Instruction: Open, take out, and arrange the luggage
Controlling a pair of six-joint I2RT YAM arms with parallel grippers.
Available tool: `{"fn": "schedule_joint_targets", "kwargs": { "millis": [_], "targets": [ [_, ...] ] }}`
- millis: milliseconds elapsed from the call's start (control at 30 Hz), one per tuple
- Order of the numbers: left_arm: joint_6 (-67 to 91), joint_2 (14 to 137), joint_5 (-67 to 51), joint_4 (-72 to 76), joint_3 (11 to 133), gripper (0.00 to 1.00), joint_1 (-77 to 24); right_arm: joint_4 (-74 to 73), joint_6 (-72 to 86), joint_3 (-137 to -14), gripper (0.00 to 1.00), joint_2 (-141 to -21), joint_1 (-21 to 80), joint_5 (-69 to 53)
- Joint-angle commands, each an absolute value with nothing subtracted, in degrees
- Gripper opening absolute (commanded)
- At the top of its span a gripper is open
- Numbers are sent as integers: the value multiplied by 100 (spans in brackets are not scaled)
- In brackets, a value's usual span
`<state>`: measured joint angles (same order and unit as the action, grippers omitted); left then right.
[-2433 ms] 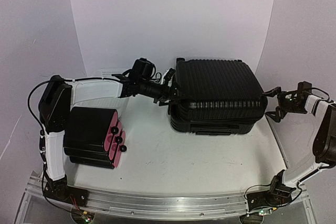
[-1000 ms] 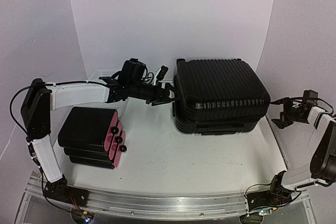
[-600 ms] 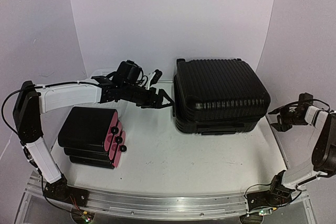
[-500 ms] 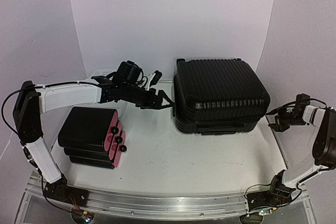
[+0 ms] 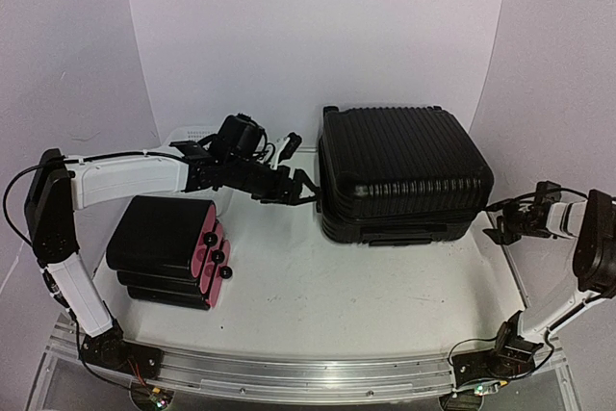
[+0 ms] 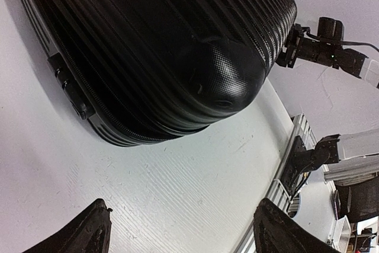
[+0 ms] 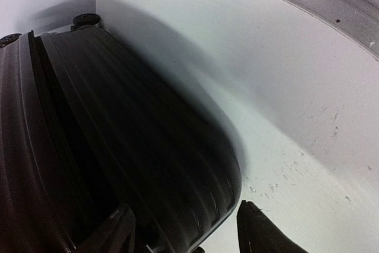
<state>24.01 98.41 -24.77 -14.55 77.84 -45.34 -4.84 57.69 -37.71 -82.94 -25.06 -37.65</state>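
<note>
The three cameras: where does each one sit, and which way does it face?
Top external: above and behind the arm bases, looking down; shows left arm, right arm, the luggage, the pink-sided case.
Left wrist: left of the luggage, facing right; own open jaws at bottom.
Right wrist: by the luggage's right end, facing it; own open jaws at bottom.
Shared: top and left wrist both show the right arm.
</note>
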Motion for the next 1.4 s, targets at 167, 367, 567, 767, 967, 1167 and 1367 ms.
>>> {"fn": "schedule_joint_targets", "kwargs": {
  "millis": [167, 367, 567, 767, 967, 1167, 1367],
  "targets": [
    [2333, 9770, -2317, -1397, 8007, 84, -4556, 593, 6323, -4245, 70, -7180, -2222, -4307],
    [2051, 9770, -2070, -1316, 8086, 84, -4675, 814, 6747, -4676, 77, -7081, -1871, -4242],
    [1095, 9687, -1062, -1051, 8174, 85, -4981, 844, 6924, -5321, 76, -7177, -1552, -3925],
    [288, 10124, -422, -822, 8897, 91, -4983, 844, 6989, -6084, 75, -7692, -1466, -3911],
    [-438, 10819, 494, -212, 9801, 93, -4961, 825, 6940, -6799, 76, -8297, -1370, -3905],
    [-1009, 11827, 1412, -168, 11338, 96, -4839, 766, 6856, -7452, 76, -8950, -1321, -4041],
    [-1195, 12522, 1412, -158, 12490, 95, -4557, -38, 6212, -8217, 76, -9334, -1197, -4190]
  ]
}}
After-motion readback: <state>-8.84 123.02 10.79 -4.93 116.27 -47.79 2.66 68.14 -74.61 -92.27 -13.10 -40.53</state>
